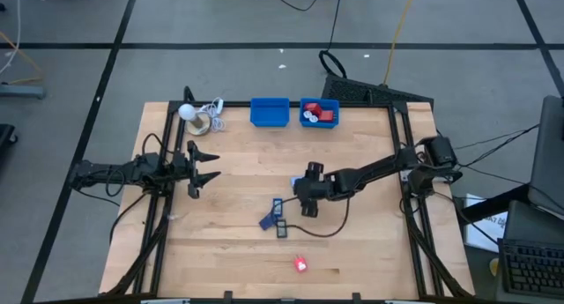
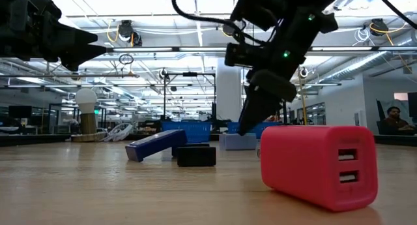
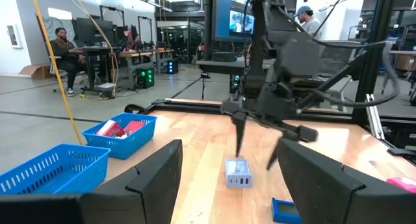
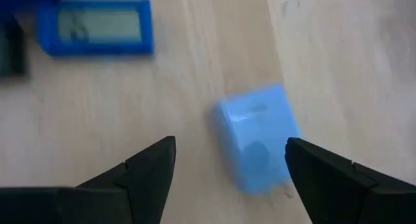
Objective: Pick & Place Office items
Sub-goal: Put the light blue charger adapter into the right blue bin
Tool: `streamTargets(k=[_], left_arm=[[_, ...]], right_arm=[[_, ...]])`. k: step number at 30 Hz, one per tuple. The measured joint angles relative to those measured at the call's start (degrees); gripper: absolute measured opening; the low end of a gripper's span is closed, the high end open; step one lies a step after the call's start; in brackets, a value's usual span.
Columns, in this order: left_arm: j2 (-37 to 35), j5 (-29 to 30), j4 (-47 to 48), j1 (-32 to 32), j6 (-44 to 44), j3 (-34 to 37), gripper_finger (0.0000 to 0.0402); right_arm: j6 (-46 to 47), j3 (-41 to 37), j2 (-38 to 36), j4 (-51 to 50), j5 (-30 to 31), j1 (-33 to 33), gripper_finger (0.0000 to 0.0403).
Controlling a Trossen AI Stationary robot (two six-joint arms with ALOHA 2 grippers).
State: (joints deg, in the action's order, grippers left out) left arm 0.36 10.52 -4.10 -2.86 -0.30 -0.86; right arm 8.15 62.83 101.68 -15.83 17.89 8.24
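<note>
A light blue block (image 4: 257,139) lies flat on the wooden table (image 1: 370,251) near its middle. My right gripper (image 4: 229,146) hovers over it, slanting down and open, with one finger on each side and clear of the block (image 3: 238,172). Toward the near edge are two dark blue rectangles (image 1: 277,206). One of them (image 2: 155,145) leans with one end on a small black piece (image 2: 196,156). A red block (image 1: 301,265) lies nearer the front edge. My left gripper (image 1: 207,167) waits open and level at the table's left side.
Two blue bins stand at the far edge, one (image 1: 270,112) without visible contents and the other (image 1: 319,113) holding red and white pieces. A white ball with a coiled cord (image 1: 196,115) sits at the far left. The small black piece (image 1: 284,236) lies by the rectangles.
</note>
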Motion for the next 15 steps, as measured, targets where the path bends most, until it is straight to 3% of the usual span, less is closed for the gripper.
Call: streamTargets(k=[5, 15], left_arm=[[0.00, 0.00, 0.02, 0.01, 0.00, 0.00, 0.0255], [0.00, -0.02, 0.03, -0.01, 0.02, 0.00, 0.0255]], right_arm=[[-8.06, 0.07, -0.36, 1.00, -9.02, -4.05, 0.0276], [-11.13, -0.36, -0.32, 2.06, -13.69, -9.46, 0.0276]])
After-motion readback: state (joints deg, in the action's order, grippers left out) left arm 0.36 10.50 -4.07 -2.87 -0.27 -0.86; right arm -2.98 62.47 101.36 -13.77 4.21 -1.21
